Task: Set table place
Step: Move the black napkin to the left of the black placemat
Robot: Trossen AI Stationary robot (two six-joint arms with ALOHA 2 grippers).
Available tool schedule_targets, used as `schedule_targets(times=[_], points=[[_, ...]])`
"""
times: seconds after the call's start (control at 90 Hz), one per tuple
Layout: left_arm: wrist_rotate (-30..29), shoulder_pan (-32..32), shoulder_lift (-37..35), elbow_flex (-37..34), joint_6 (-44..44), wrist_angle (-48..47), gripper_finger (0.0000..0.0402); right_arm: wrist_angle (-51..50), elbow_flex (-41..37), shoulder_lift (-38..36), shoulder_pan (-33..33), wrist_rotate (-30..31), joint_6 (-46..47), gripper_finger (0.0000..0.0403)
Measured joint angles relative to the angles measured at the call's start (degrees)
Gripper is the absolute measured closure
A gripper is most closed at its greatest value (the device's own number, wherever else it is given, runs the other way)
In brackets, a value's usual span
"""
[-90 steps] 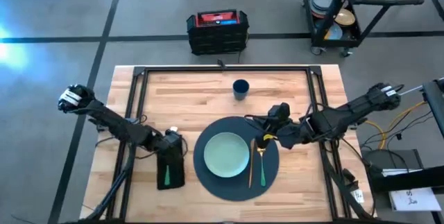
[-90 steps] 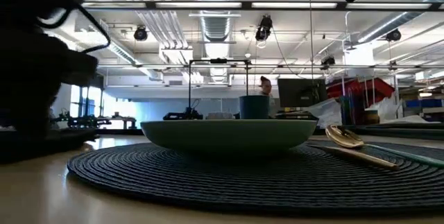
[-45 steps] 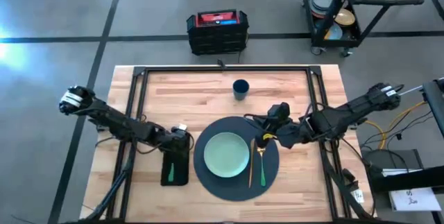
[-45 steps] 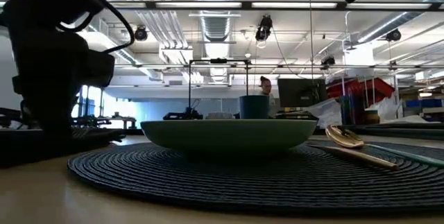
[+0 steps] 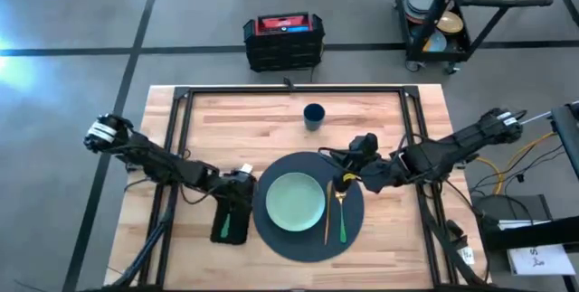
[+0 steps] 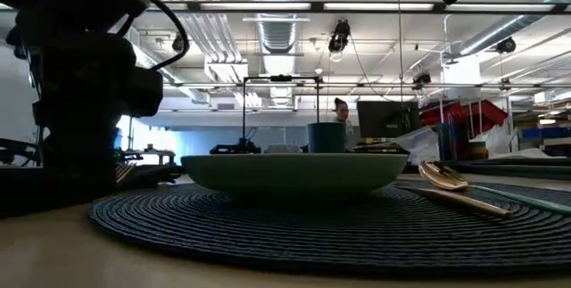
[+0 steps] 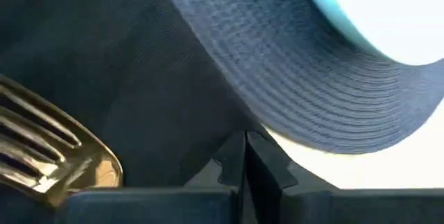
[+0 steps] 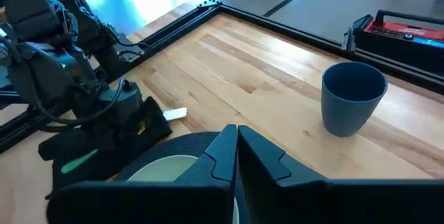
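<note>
The dark grey placemat (image 5: 308, 206) lies on the near half of the light wood table (image 5: 262, 120), with the pale green plate (image 5: 294, 202) sitting on it slightly toward its left. To the plate's right, still on the mat, lie two pieces of gold cutlery side by side: one all gold (image 5: 327, 215) and one with a green handle (image 5: 343, 224). The small dark blue cup (image 5: 314, 115) stands upright on bare wood beyond the mat, well apart from it.

Just beside the mat's left edge lies the black napkin (image 5: 230, 222), carrying a gold fork (image 7: 48, 156) with a green handle (image 5: 224, 227). The left gripper (image 5: 240, 186) is down at the far end of this napkin; its wrist view shows the two fingertips (image 7: 244, 160) pressed together with cloth right under them and the fork's tines off to one side (whether any cloth is pinched between them cannot be made out). The mat's rim curves past just beyond the tips.

The right gripper (image 5: 348, 181) hovers above the mat's far right edge, over the cutlery's upper ends, its fingers (image 8: 232, 156) clenched together on nothing, the cup ahead of them.
</note>
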Motion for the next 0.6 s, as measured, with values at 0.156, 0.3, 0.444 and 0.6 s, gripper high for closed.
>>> schedule_targets(times=[0.156, 0.3, 0.444, 0.6], points=[[-0.1, 0.0, 0.1, 0.9, 0.3, -1.5, 0.0402, 0.0, 0.0, 0.0, 0.0, 0.0, 0.0, 0.0403], [-0.5, 0.0, 0.0, 1.6, 0.8, -3.8, 0.0402, 0.0, 0.0, 0.0, 0.0, 0.0, 0.0, 0.0403], [-2.5, 0.0, -0.7, 2.0, 1.5, -4.8, 0.0402, 0.0, 0.0, 0.0, 0.0, -0.1, 0.0, 0.0403], [-6.1, 0.3, -1.5, 2.5, 1.9, -6.3, 0.0402, 0.0, 0.0, 0.0, 0.0, -0.1, 0.0, 0.0403]])
